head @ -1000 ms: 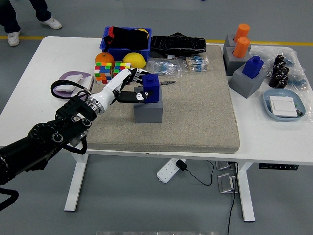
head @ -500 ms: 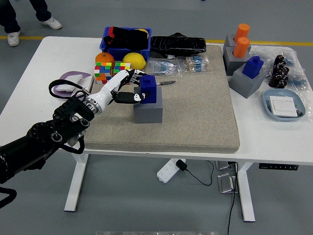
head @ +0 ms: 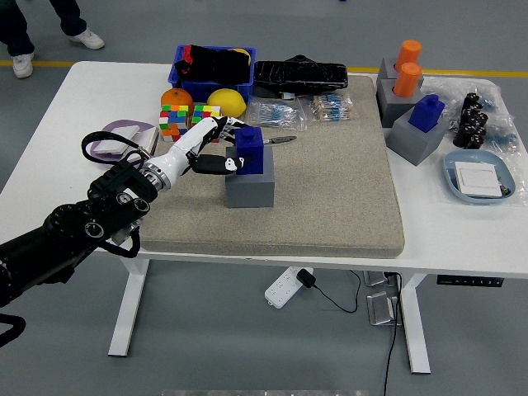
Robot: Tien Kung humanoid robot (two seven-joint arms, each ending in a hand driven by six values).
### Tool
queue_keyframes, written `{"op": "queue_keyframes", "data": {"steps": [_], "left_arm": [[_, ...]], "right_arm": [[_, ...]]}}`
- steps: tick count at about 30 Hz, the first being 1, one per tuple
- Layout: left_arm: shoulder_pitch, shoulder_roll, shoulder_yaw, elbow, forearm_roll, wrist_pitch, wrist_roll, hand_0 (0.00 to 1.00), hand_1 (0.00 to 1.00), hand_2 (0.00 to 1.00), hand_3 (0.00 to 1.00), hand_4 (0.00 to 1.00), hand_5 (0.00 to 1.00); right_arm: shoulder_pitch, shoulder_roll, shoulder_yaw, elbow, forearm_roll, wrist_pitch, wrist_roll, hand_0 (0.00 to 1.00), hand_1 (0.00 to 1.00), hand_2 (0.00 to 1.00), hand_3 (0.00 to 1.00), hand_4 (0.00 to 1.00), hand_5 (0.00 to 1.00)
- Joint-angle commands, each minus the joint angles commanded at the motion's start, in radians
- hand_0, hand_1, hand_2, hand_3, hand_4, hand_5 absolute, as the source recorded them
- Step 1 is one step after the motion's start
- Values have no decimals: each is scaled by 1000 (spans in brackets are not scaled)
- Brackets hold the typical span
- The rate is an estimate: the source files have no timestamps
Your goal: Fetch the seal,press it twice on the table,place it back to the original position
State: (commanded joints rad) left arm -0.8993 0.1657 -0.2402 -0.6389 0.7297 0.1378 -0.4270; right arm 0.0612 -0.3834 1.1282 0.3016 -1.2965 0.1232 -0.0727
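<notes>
- The left robot hand [head: 221, 148] reaches in from the left over the grey mat [head: 330, 181] that covers the middle of the white table [head: 66, 124].
- Its white and black fingers [head: 216, 125] curl around the blue seal [head: 251, 150], thumb on the near side and the others wrapping the far side, so the robot hand is pinching the seal.
- The seal sits on top of a grey block [head: 250, 187], which stands on the left part of the mat; from here I cannot tell whether the seal has lifted clear of the block.
- Just behind the hand are two colourful cubes [head: 183, 118], an orange [head: 176, 97] and a yellow fruit [head: 226, 101], all in front of a blue bin [head: 214, 69] holding dark things.
- A small dark tool [head: 282, 139] lies on the mat just beside the seal, on its far right side.
- Clear bags of small parts [head: 305, 110] and a black pouch [head: 300, 75] lie along the far edge.
- At the right, a second blue seal [head: 426, 112] rests on another grey block [head: 419, 138], with two orange cylinders [head: 407, 68] on a grey stand behind it.
- A pale blue tray [head: 481, 179] and a cluster of dark pieces [head: 472, 120] sit near the right edge of the table.
- A person's legs [head: 49, 21] show at the top left corner, well apart from the table.
</notes>
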Motion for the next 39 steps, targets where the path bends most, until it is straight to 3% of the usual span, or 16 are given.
{"op": "queue_keyframes", "data": {"steps": [24,39], "left_arm": [[-10,-8,22,18,-5,11,-12,844,546,460,684,527,2],[-17,3,27,13,8,12,-14,846,546,457,680,529,2]], "right_arm": [[3,-1,-1,1,0,0,0,777,662,669,671,822,567],[2,-2,4,1,0,0,1,778,661,669,670,821,566]]}}
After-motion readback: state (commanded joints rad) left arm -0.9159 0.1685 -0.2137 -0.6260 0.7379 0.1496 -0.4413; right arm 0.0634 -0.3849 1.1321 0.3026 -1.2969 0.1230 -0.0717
